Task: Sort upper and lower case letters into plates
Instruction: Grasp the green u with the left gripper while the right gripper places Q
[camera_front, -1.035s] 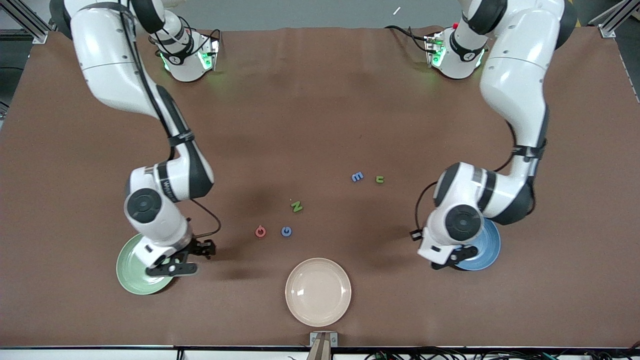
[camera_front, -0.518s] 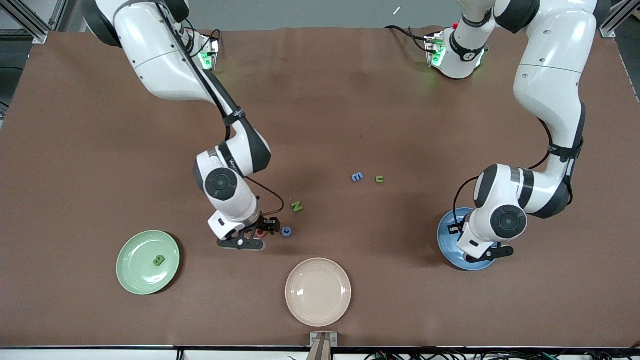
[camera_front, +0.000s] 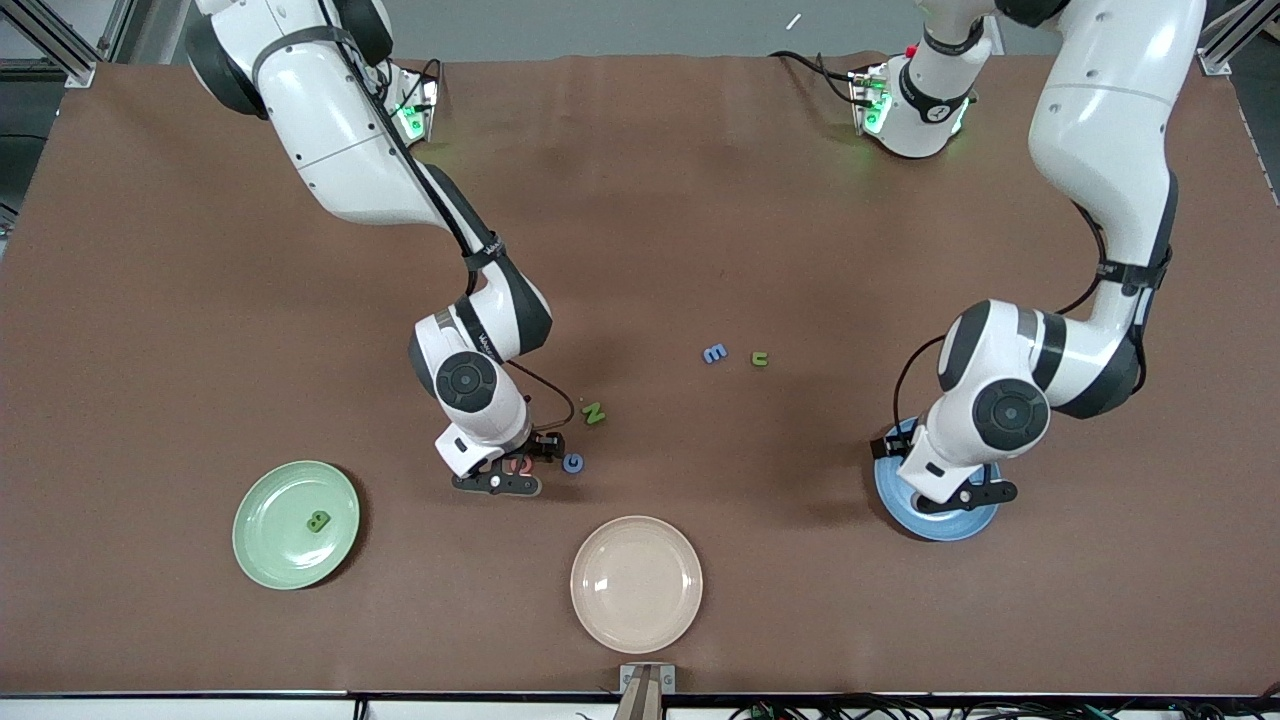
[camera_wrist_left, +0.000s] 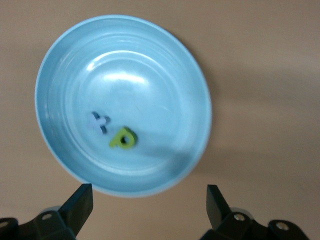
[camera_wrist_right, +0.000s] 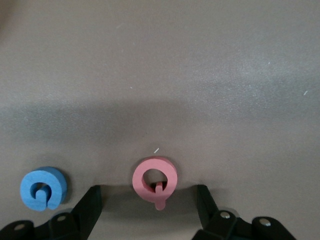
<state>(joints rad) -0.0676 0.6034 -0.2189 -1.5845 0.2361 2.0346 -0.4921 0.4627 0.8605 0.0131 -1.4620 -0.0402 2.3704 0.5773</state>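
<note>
My left gripper hangs open over the edge of the blue plate, nothing between its fingers. In that plate lie a pale blue x and a green p. My right gripper is low over the table, open, its fingers on either side of a red ring-shaped letter. A blue G lies just beside it. In the front view the pale green plate holds a green B. A green N, blue m and green u lie loose mid-table.
A cream plate sits near the table edge closest to the front camera, between the two coloured plates. The blue plate lies toward the left arm's end, partly under that arm. A small metal bracket is at the table edge.
The right arm has swung from the green plate to the red letter, leaving the green B in that plate. The left gripper has opened and shifted over the blue plate.
</note>
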